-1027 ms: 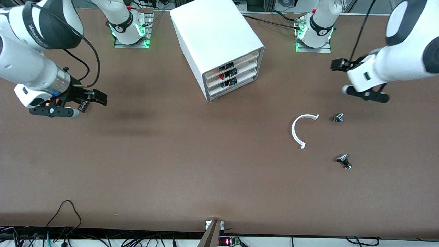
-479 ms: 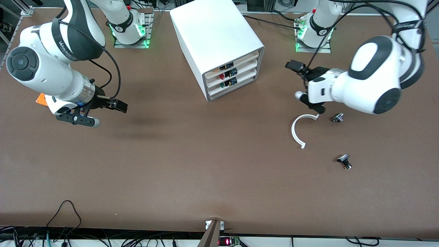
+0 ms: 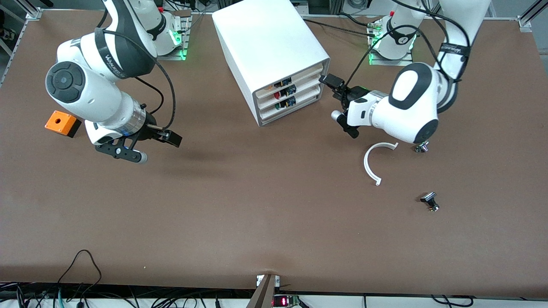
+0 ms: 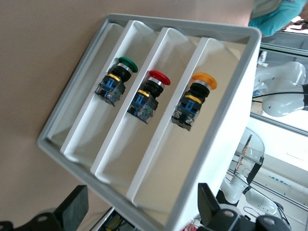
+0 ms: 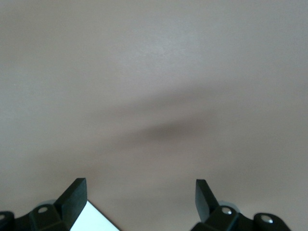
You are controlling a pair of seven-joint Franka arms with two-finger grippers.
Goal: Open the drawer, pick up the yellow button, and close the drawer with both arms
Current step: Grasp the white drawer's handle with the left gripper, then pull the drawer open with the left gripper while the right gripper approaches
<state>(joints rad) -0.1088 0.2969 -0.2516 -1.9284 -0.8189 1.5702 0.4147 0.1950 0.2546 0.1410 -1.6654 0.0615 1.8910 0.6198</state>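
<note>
Brown bench (image 3: pixel 239 201), white cabinet (image 3: pixel 269 51) near the arm bases. Left hand (image 3: pixel 338 92) spread wide, empty, just beside the cabinet's front. Right hand (image 3: pixel 165 139) also wide and empty, over bare bench, moving toward the cabinet. Top drawer (image 4: pixel 192 159) shut; orange-capped button (image 4: pixel 195 99) lying inside it.

Best to line up square with the cream front edge and pull straight.

No handle discernible; drawer depth hidden.

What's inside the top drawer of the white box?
One push button with an orange-yellow cap lies on its side in the top drawer. The rest of the tray in view holds nothing else. Its deepest end, inside the cabinet, can't be seen.
</note>
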